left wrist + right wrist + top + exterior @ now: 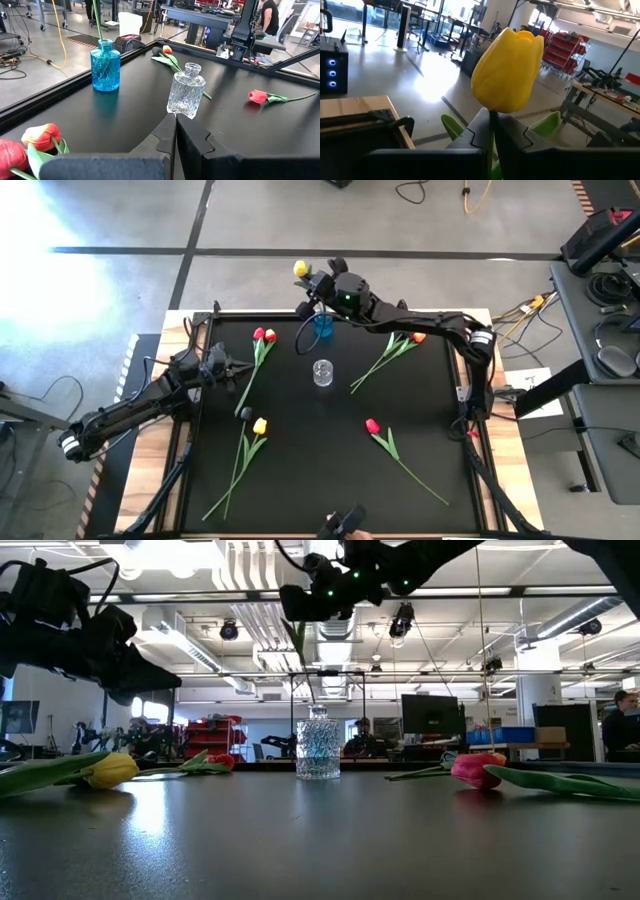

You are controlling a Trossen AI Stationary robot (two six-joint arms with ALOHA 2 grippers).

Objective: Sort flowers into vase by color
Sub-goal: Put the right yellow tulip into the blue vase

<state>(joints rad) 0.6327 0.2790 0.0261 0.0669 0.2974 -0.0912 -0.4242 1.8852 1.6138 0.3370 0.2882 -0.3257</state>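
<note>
My right gripper point(312, 283) is shut on a yellow tulip point(507, 70) high over the table's far edge, above the blue vase point(322, 328). The tulip's green stem point(96, 17) runs down into the blue vase's neck point(105, 46). A clear glass vase point(322, 372) stands at mid-table. My left gripper point(238, 370) waits shut at the table's left, touching nothing. On the mat lie a red-and-orange pair point(264, 335), a yellow tulip point(260, 425), a red tulip point(372, 425) and a pair with an orange head point(415, 337). My right gripper pinches the yellow tulip's stem point(492, 120) between its two fingers, just under the head. The fingers lie level and cross the stem, reaching in from the table's right. The flower stands upright, head above the fingers, the stem hanging below them into the blue vase.
A small dark head point(245, 413) lies beside the yellow tulip on the mat. Black rails point(200, 320) frame the mat. Bare mat lies between the clear vase and the near edge.
</note>
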